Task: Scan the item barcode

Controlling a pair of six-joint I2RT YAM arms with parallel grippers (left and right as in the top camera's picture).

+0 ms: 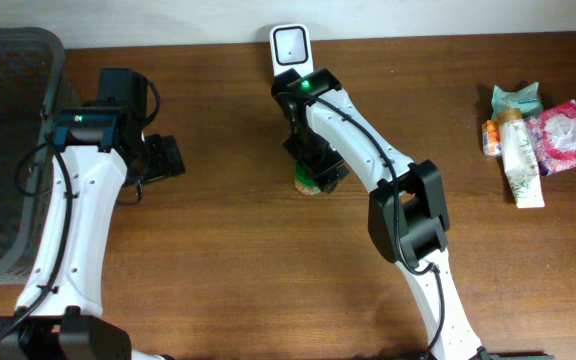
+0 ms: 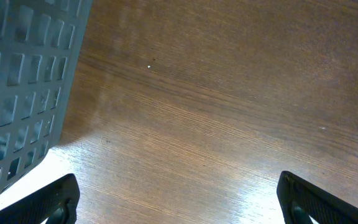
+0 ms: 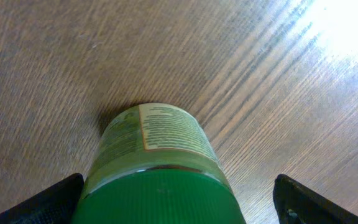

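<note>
Between the spread fingers of the right end effector (image 3: 179, 190) stands a clear plastic jar with a green screw lid and a pale printed label (image 3: 160, 140), upright on the brown wood-grain tabletop (image 3: 291, 74). This end effector is released and straddles the jar without clenching it. The finger at the left of the wrist view (image 3: 51, 202) sits just beside the lid, and whether it touches cannot be told; the finger at the right (image 3: 319, 202) stands apart from the lid, with bare wood showing in the gap. The label is in plain view of the wrist camera, but its print is too small to read.

Just beyond the right end effector, at the far edge of the tabletop, sits a white barcode scanner with a dark-framed square window (image 1: 291, 47), close to the jar but not touching it. Well off to the same end effector's right lies a small cluster: a white squeeze tube (image 1: 523, 160), a pink patterned packet (image 1: 565, 137) and a teal packet (image 1: 516, 97), all touching or overlapping.

Well to the jar's left, the left end effector (image 2: 178, 199) is also released, its fingers wide with only wood between them. A grey plastic lattice basket (image 2: 23, 81) stands just to its left.
</note>
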